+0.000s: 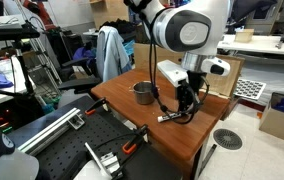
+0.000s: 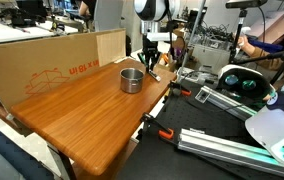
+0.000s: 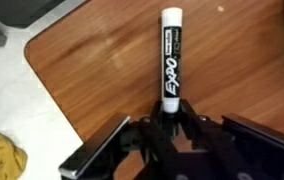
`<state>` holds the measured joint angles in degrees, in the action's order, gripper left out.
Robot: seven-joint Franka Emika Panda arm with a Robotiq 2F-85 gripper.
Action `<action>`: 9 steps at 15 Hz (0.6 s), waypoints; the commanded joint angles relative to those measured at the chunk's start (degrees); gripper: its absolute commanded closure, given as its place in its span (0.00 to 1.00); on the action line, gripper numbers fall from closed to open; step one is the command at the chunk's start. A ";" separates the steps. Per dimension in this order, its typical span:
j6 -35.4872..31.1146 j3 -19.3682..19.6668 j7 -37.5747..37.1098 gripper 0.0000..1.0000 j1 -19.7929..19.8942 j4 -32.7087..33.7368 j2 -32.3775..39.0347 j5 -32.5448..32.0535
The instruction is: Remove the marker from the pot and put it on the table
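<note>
While the black pincer (image 3: 170, 125) clamps the dark end of the slim white-banded marker (image 3: 172, 55), it juts ahead | reddish-brown wooden table (image 3: 252, 70) just beneath, likely for set-down | round silver metal pot (image 1: 142, 93) aside, apart.

Pale floor (image 1: 250, 162) with a round dark drain cover (image 1: 227, 139), brown cardboard box (image 1: 282, 118) near it, upright cardboard panel (image 2: 52, 60), black perforated bench (image 1: 67, 158), even indoor light.
</note>
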<state>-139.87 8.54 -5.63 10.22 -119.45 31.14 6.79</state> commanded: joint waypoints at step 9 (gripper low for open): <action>2.81 0.89 -3.07 0.01 -2.17 4.63 3.60 -2.92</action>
<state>-138.77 8.65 -7.35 8.78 -116.53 33.70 5.10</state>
